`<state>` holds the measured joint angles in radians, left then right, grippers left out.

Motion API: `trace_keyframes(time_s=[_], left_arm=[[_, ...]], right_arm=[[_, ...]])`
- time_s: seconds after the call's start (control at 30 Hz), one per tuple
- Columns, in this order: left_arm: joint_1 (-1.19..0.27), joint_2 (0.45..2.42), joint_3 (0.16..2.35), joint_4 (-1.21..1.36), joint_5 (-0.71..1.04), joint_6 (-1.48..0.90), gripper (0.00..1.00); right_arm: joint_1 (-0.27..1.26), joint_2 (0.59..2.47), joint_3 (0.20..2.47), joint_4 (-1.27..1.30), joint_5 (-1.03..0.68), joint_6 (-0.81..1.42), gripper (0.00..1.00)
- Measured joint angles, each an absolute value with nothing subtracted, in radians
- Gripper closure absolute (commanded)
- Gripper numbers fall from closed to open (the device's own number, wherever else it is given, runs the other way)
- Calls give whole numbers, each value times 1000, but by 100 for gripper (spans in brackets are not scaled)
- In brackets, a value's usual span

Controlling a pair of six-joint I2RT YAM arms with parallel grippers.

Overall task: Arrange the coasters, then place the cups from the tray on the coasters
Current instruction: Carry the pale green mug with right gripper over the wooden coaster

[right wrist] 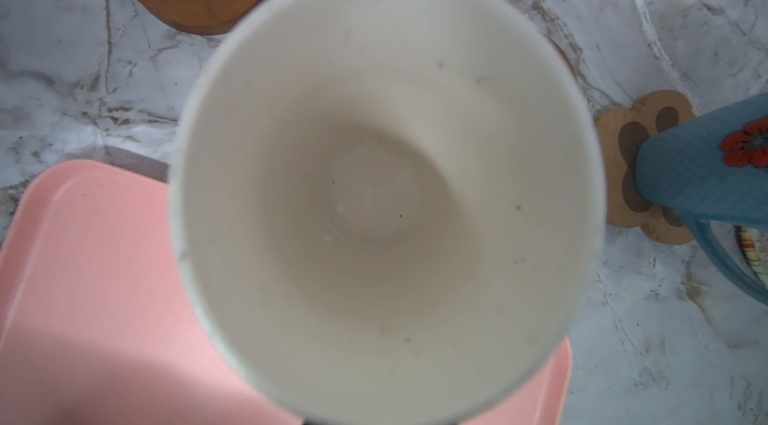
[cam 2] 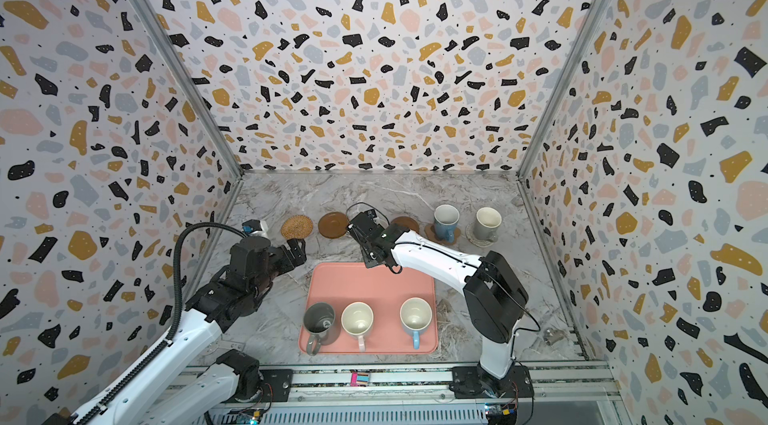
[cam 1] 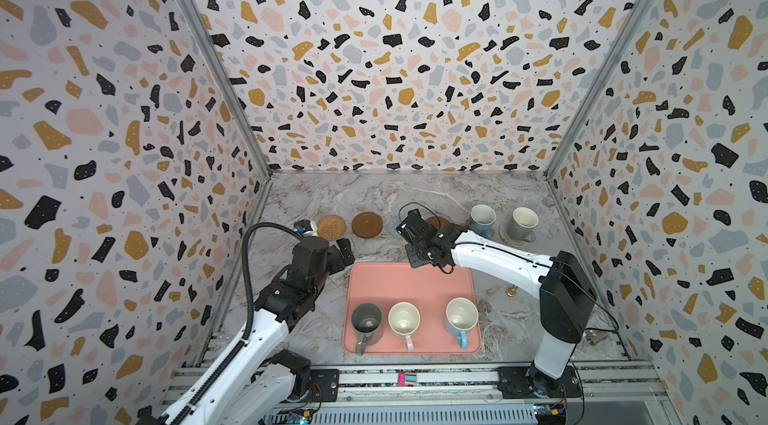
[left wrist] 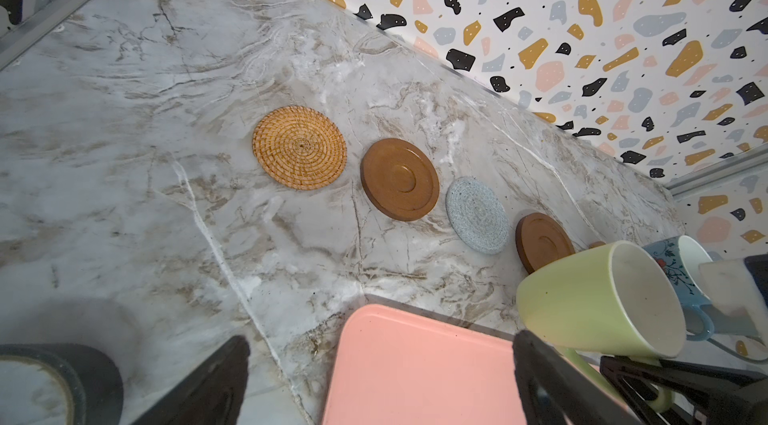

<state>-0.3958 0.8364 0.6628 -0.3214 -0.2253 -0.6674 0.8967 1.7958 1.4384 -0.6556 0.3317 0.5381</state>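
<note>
I saw the right end effector (left wrist: 631,369) pinched tight on the handle of the light green mug (left wrist: 582,302), with the cup body right beside its fingers, just past the far edge of the tray (cam 1: 411,281). I could not tell whether the mug's base touched the bench (cam 1: 332,194). Through the right wrist camera its cream inside filled most of the view.

The left end effector (left wrist: 380,342) was spread wide with nothing between its fingers. It sat off the tray's far left corner, apart from every mug.

Beyond the tray's far edge ran the row of coasters: the tan woven round (cam 1: 331,227), a brown disc (cam 1: 367,224), the blue-grey round (left wrist: 478,215) and a second brown disc (left wrist: 540,240). After these came the paw coaster (right wrist: 613,202) under a blue mug (cam 1: 482,219), and the cream round (cam 1: 506,233) under the light grey mug (cam 1: 524,223).

Along the tray's near edge stood the dark grey mug (cam 1: 366,321), the pale pink mug (cam 1: 404,321) and a second blue mug (cam 1: 461,317).
</note>
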Motion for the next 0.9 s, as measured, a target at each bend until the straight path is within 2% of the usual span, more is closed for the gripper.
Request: trace_keyframes(time_s=[0.9], left_arm=[[-396, 818, 663, -332, -226, -667, 0]], right_arm=[[767, 1800, 1455, -658, 349, 533, 85]])
